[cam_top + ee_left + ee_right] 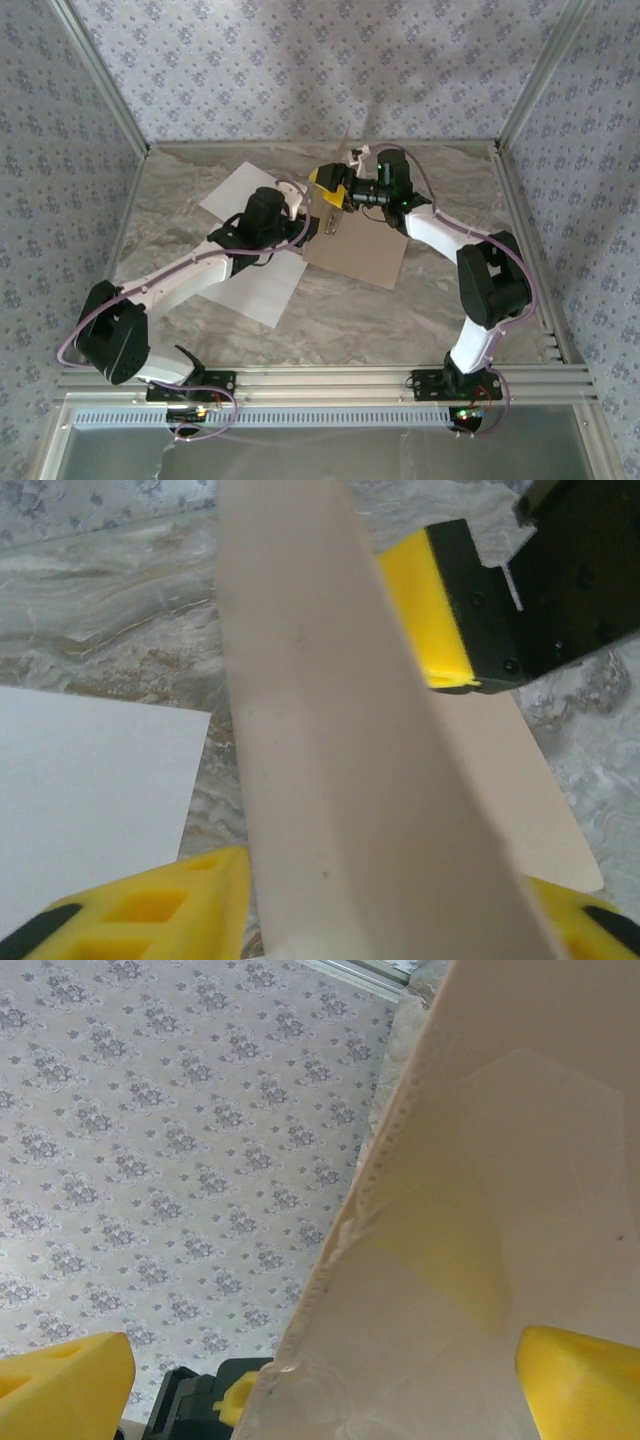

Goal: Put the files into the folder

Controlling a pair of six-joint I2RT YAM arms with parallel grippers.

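The tan folder lies mid-table with its left cover lifted. In the left wrist view that raised cover stands between my left gripper's yellow fingers, filling the gap; I cannot see whether they press on it. My left gripper sits at the folder's left edge. My right gripper hovers just behind it, open. Its wrist view has the cover's pale inner face between widely spread fingers. Two white files lie flat to the left, partly under the left arm.
Patterned walls and aluminium posts enclose the marble table. A metal rail runs along the near edge by the arm bases. The right gripper's yellow-and-black finger is close ahead of the left gripper.
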